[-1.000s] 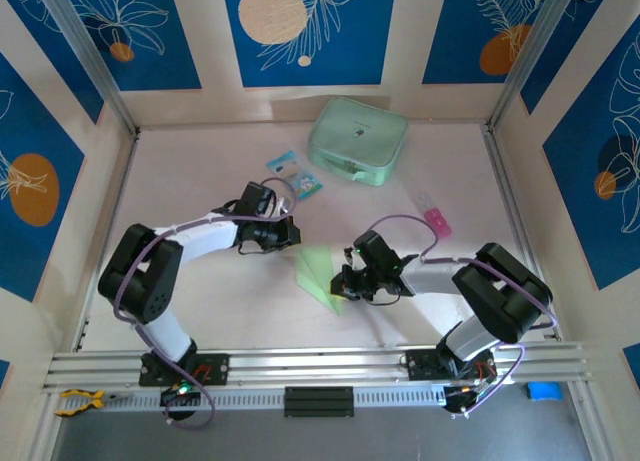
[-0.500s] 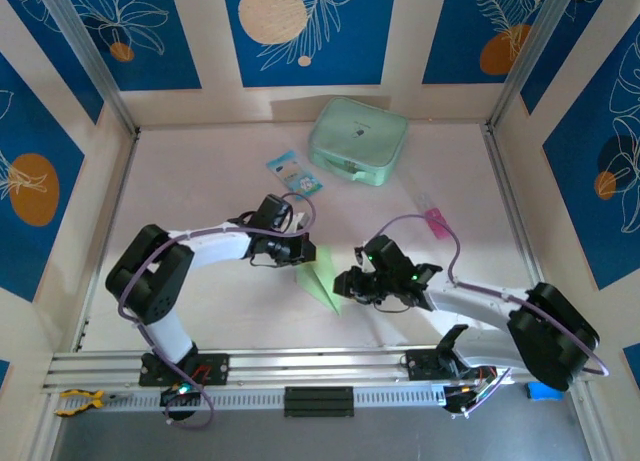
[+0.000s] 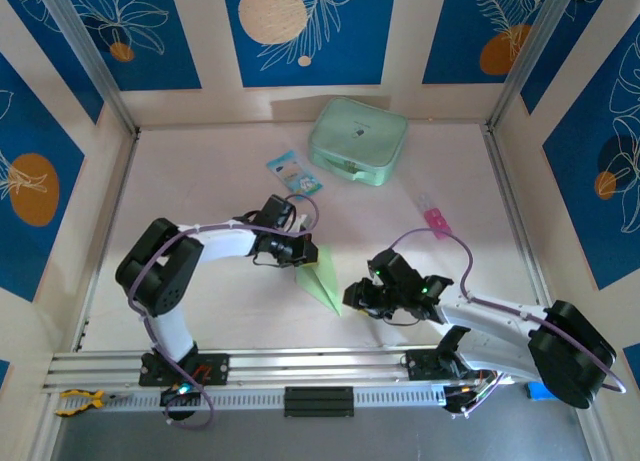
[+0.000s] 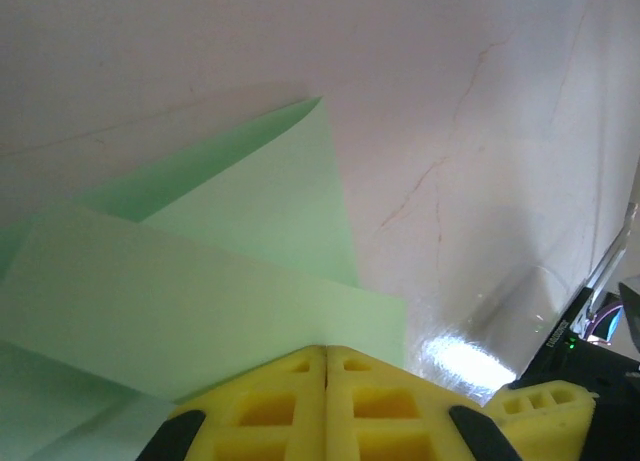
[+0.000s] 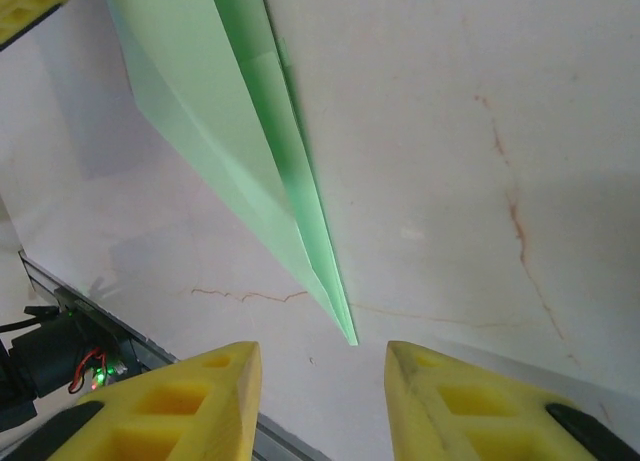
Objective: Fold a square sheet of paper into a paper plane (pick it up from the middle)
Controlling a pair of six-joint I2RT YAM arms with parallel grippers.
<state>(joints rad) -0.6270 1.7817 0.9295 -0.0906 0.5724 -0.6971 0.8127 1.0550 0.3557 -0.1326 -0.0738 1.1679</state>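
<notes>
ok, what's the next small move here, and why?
Probably open the left pincer and let go. The pale green folded paper plane already looks like a finished narrow dart with a centre crease. The left pincer is shut on its wide end, and the right pincer stands open with the tip lying free just ahead of it.

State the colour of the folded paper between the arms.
Pale light green, unmarked; the folded paper shows best in the right wrist view.

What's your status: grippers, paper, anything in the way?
Left gripper shut on wide end of the paper plane. Right gripper open, off its tip. Behind: mint case, blue packet, not in the way.
</notes>
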